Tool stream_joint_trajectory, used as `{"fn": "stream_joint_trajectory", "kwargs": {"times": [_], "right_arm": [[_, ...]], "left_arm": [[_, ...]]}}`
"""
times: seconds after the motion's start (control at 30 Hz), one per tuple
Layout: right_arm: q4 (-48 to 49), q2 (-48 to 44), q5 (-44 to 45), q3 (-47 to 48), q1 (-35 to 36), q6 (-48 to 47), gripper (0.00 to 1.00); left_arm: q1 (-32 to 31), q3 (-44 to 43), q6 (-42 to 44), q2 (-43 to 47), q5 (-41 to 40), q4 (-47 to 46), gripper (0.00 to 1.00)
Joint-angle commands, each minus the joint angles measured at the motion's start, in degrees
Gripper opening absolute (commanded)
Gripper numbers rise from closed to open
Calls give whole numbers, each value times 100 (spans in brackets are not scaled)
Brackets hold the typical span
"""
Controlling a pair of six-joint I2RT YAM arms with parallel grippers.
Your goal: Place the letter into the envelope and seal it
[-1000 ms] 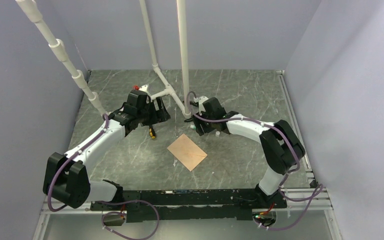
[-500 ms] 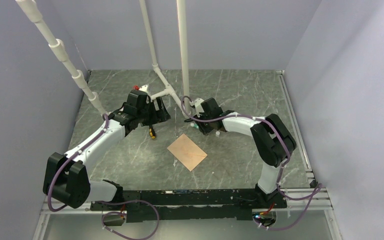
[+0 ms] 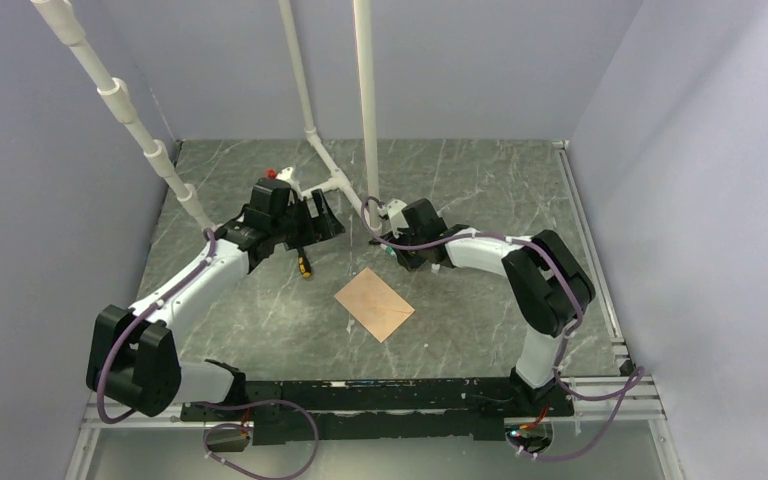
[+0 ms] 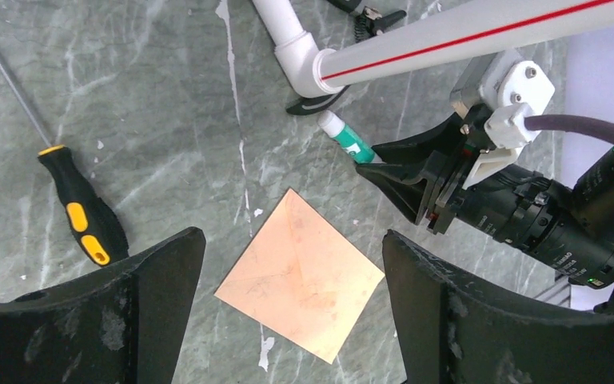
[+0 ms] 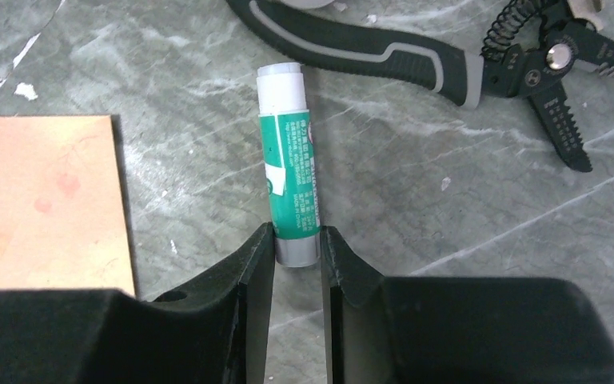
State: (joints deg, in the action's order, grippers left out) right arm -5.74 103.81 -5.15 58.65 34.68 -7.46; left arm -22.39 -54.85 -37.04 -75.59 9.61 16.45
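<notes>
The envelope is a peach-tan rectangle lying flat at mid-table, with diagonal seams meeting near its middle and no raised flap. It also shows in the left wrist view and at the left edge of the right wrist view. No separate letter sheet shows. My left gripper hangs above and behind the envelope, wide open and empty. My right gripper is low at the table just behind the envelope. Its fingers press both sides of the grey end of a green glue stick lying on the table.
A black-and-yellow screwdriver lies left of the envelope. One pair of black wire strippers lies just beyond the glue stick. White pipe posts with a tee joint stand behind both grippers. Walls enclose the table on three sides.
My right arm has folded in and its gripper has shifted slightly left and down at the glue stick. The left arm and the envelope have not moved.
</notes>
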Motion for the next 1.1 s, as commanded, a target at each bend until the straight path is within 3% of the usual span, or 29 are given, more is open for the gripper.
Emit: {"fn": "stream_joint_trajectory", "kwargs": {"times": [0.0,0.57,0.87,1.07], "right_arm": [[181,-467,-122,-155,126,-108,16],[949,-1915,-602,-718,442,1402,14],[1530,-2433,-1086,-542,554,2381,15],[2281,-2906,-1396,-581,550,3325,16]], "left_arm": [[24,139,-153,17,408,-477,89],[24,607,-887,-490,2058,-2205,92],[24,909,-1338,-232,2480,-3418,80],[24,950,-1160,407,2252,-3666,61]]}}
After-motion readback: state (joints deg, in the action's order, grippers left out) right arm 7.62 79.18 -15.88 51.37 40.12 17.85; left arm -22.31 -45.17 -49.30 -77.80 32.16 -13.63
